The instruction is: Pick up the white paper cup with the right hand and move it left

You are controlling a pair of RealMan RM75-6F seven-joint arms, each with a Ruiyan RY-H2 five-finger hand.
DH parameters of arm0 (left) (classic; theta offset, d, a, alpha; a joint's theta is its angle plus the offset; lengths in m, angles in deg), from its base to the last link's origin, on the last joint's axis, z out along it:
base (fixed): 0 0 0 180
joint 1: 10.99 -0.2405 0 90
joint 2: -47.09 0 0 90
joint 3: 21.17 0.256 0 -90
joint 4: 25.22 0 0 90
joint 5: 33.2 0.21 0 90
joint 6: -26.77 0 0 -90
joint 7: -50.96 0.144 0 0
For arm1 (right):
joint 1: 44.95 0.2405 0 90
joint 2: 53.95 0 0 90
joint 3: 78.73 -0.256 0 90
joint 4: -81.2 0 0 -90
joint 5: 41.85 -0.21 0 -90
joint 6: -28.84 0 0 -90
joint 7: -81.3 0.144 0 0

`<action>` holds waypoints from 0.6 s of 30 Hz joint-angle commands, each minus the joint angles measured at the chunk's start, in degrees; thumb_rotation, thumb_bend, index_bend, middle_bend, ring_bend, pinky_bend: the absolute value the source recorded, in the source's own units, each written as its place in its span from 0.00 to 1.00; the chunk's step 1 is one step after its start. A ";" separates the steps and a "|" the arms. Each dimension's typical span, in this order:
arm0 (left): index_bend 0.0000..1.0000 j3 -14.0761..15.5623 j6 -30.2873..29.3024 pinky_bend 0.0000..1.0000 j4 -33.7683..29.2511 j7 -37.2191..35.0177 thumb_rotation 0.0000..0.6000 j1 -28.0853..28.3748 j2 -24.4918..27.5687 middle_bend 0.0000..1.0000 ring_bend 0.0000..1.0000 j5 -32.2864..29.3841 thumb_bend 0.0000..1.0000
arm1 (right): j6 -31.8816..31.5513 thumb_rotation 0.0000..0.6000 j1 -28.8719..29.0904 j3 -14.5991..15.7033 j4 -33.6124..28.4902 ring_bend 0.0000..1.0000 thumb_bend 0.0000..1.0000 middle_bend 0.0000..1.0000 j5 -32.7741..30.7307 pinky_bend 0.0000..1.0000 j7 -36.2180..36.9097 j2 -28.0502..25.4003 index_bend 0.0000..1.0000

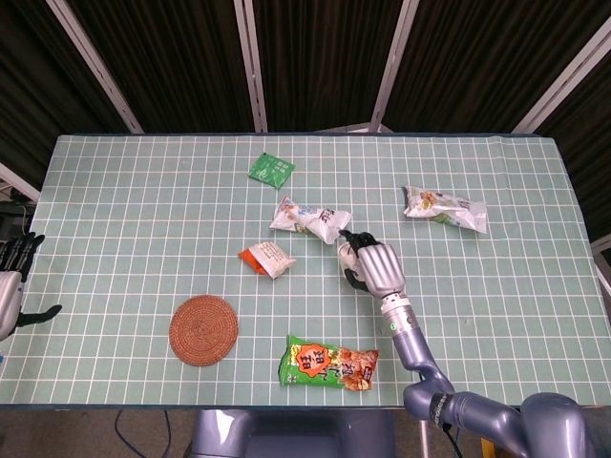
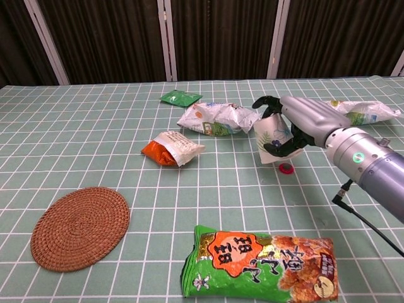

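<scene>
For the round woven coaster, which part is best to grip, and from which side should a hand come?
The woven coaster lies flat, so probably pinch its rim. The left edge faces bare table and the idle left hand; coming from there seems easiest.

Left of the cup (image 2: 270,140), a white snack bag (image 2: 218,118) blocks passage.

A staged test space, lab-like rather than domestic: a table (image 1: 143,210) under a green grid-checked cloth stands before black pleated curtains (image 1: 315,57) hung on pale metal poles (no walls or furniture show). Snack bags lie scattered, one white packet (image 2: 218,118) just beyond the right hand (image 2: 297,123)'s fingers (image 2: 265,101), a woven coaster (image 2: 80,227) well off.
</scene>
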 commanded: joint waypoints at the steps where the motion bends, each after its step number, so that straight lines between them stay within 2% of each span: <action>1: 0.00 -0.01 0.04 0.00 0.01 0.00 1.00 0.01 -0.01 0.00 0.00 -0.05 0.00 | -0.02 1.00 0.02 0.22 0.72 0.20 0.34 0.36 0.16 0.51 0.42 0.23 0.16; 6: 0.00 -0.04 0.14 0.00 0.06 0.29 1.00 0.09 -0.12 0.00 0.00 -0.27 0.00 | 0.61 1.00 -0.37 0.55 0.58 0.15 0.33 0.32 -0.11 0.48 1.46 -0.27 0.15; 12: 0.00 0.02 0.09 0.00 -0.04 0.81 1.00 0.14 -0.31 0.00 0.00 -0.28 0.00 | 1.09 1.00 -1.08 1.67 -1.14 0.10 0.30 0.24 0.76 0.45 3.65 -1.75 0.08; 18: 0.00 0.07 -0.09 0.00 -0.17 1.12 1.00 0.11 -0.38 0.00 0.00 -0.17 0.00 | 1.20 1.00 -1.73 2.81 -2.36 0.01 0.27 0.10 1.46 0.35 4.06 -2.87 0.03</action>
